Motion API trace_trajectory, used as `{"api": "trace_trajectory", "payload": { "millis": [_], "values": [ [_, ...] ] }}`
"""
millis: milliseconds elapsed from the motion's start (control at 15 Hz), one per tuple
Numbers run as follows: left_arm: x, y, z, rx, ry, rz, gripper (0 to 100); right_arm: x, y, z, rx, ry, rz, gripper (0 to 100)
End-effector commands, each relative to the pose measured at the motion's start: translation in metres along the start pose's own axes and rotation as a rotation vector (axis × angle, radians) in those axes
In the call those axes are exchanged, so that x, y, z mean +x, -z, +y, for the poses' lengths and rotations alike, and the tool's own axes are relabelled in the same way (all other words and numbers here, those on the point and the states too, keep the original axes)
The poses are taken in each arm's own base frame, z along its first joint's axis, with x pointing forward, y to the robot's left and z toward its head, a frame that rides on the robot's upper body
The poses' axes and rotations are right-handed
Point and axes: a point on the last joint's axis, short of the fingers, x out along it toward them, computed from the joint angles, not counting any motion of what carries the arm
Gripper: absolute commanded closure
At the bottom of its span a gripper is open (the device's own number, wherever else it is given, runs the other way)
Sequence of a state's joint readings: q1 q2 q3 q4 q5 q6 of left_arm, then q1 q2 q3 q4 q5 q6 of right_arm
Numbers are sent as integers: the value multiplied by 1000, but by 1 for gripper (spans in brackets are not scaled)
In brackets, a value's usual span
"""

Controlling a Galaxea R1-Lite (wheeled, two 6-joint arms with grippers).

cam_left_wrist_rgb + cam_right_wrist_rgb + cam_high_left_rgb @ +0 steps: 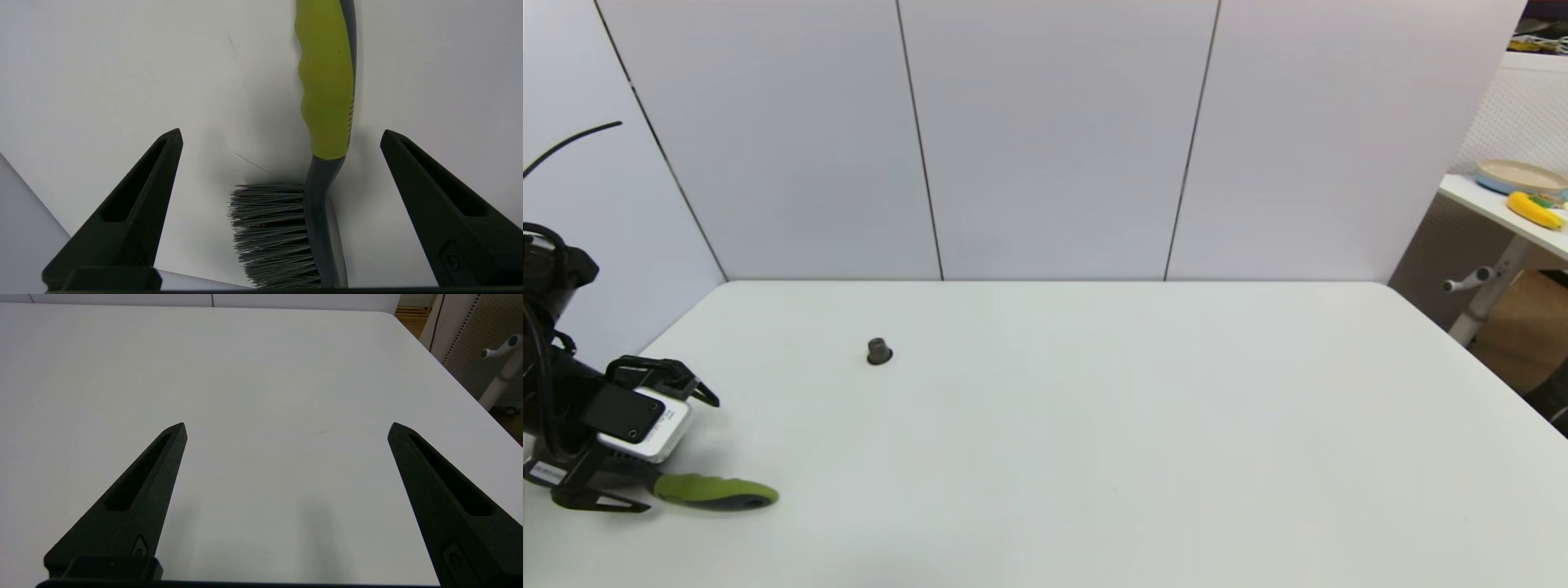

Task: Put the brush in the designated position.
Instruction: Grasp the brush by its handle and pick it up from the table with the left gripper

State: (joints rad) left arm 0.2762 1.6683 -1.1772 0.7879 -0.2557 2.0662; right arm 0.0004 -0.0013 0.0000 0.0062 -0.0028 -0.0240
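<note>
The brush [325, 102] lies on its side on the white table [1094, 425] at the near left. Its lime-green handle [711, 492] points toward the table's middle, and its grey bristles [271, 232] stick out sideways. My left gripper [281, 131] is open and straddles the brush near its neck, with neither finger touching it. In the head view the left gripper [684, 457] covers the brush head. My right gripper [287, 424] is open above bare table with nothing between its fingers; the head view does not show it.
A small dark grey knob [879, 351] stands on the table, farther back and to the right of the brush. White wall panels [1054, 139] close off the back. A side table [1494, 204] at the far right holds a plate [1521, 175] and a banana [1534, 211].
</note>
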Motion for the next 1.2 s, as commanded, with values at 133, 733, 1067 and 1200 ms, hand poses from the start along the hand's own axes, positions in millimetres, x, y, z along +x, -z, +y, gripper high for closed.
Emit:
{"api": "trace_trajectory", "payload": {
  "millis": [133,733,1067,1200],
  "values": [
    [-23,-7,-14,-52,-26,195,0,0,0,0,-1,-1,3,0],
    [-23,-21,-42,-27,73,226,0,0,0,0,-1,1,3,0],
    [1,-14,-43,-32,45,237,0,0,0,0,-1,-1,3,0],
    [7,-10,-42,-64,32,242,0,0,0,0,-1,-1,3,0]
  ]
}}
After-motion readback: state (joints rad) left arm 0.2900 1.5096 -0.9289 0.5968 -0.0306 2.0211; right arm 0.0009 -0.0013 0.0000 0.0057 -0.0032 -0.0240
